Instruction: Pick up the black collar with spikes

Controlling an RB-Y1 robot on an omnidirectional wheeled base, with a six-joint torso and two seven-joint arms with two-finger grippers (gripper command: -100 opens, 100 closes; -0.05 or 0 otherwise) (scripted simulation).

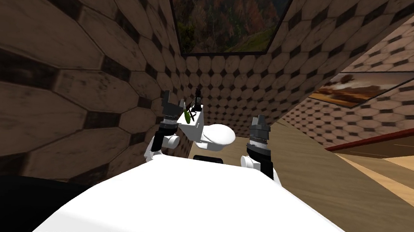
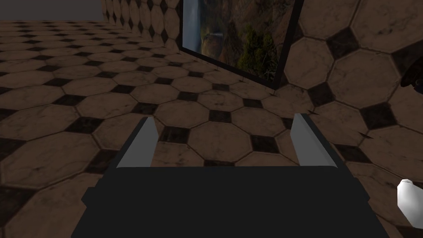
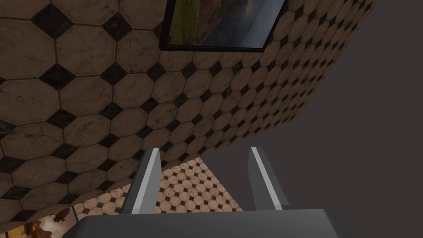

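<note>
Brown octagon tiles with black diamond insets cover the wall, matte and worn, boxing me into a corner. Dead ahead is a white toilet, smooth and rounded, its boxy tank backed against the tiles. My left gripper is raised just beside that tank, 2 blades parted, nothing between them. My right gripper is raised farther off, also spread and empty. On the tank's top lies the collar, thin, dark and spiky as best I can read it, beside a green sliver, with a black upright piece behind. Left looks nearer for the reach.
</note>
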